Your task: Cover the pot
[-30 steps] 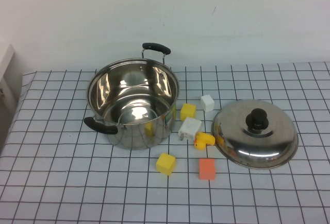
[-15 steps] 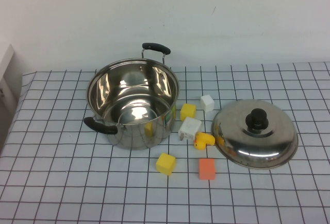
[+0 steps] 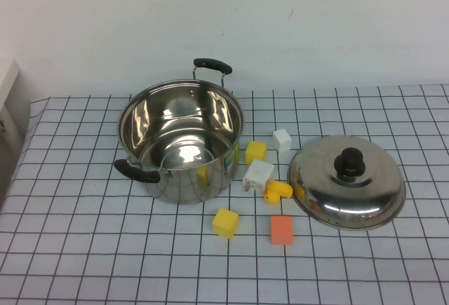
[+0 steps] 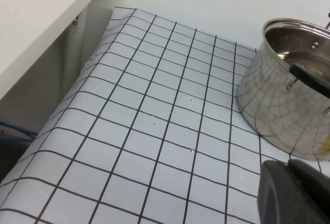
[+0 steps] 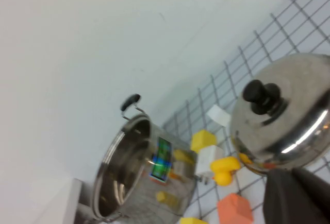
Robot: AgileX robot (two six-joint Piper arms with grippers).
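So the worktop, gridded cloth and all, has the pot sitting open around 10 o'clock of centre, empty inside as far as I can see. The lid lies knob-up at about 3 o'clock, well apart from the pot, with a scatter of small blocks between the two.

My read: I'm at the very start, nothing picked up yet. Neither of my arms shows in the high view. My left gripper hangs off past the pot's 9 o'clock side, my right gripper near the lid, and both sets of jaws are together, though only a dark edge of each shows.

Next move, I reckon: right arm goes for the black knob, lifts clear of the blocks, and centres the lid on the rim.

Compared with a second ago, nothing on the worktop has budged.
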